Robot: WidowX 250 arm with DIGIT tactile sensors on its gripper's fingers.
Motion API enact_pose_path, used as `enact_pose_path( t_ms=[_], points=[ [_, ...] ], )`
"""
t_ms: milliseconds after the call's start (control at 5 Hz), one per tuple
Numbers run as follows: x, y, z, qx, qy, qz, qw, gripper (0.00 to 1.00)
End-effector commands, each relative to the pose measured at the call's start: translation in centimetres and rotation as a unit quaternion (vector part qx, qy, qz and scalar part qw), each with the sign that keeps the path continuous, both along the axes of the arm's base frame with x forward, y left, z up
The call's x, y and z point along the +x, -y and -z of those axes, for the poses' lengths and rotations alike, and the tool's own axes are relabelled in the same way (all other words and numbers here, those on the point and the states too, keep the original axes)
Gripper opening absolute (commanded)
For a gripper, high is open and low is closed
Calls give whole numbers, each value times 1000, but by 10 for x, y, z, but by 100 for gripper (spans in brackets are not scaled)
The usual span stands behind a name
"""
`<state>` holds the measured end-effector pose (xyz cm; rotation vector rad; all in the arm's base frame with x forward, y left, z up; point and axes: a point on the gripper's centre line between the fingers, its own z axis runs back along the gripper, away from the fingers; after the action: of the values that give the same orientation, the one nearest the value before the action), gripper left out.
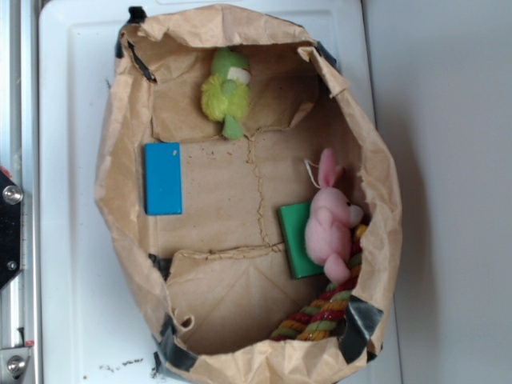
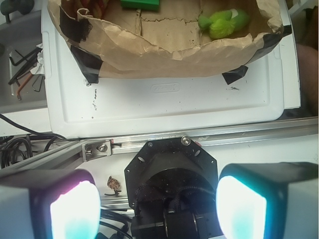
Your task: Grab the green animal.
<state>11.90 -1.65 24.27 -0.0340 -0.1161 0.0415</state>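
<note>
The green animal (image 1: pixel 226 92), a small fuzzy lime-green plush, lies at the back of an open brown paper bag (image 1: pixel 112 168). In the wrist view the green animal (image 2: pixel 224 22) shows at the top right, inside the bag (image 2: pixel 149 47). My gripper (image 2: pixel 157 209) is open, its two glowing pads wide apart at the bottom corners with nothing between them. It hangs over the robot's black base (image 2: pixel 172 174), well short of the bag and the toy. The exterior view does not show the gripper.
In the bag are also a pink bunny (image 1: pixel 332 220) lying on a flat green block (image 1: pixel 296 240), a blue block (image 1: pixel 163 178) and a coloured rope (image 1: pixel 320 312). The bag stands on a white tray (image 2: pixel 174 99). An aluminium rail (image 2: pixel 239 132) runs before it.
</note>
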Motion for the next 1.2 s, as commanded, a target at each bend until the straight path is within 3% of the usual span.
enact_pose_path(
  t_ms=[0, 200, 400, 600, 800, 1000],
  points=[
    [0, 0, 0, 0, 0, 0, 1000, 100],
    [46, -7, 11, 3, 2, -27, 1000, 100],
    [81, -15, 26, 32, -24, -52, 998, 100],
    [109, -26, 36, 36, -5, -112, 993, 100],
    [141, -42, 52, 10, 36, -235, 971, 100],
    [161, -57, 65, -1, 59, -328, 943, 100]
  ],
)
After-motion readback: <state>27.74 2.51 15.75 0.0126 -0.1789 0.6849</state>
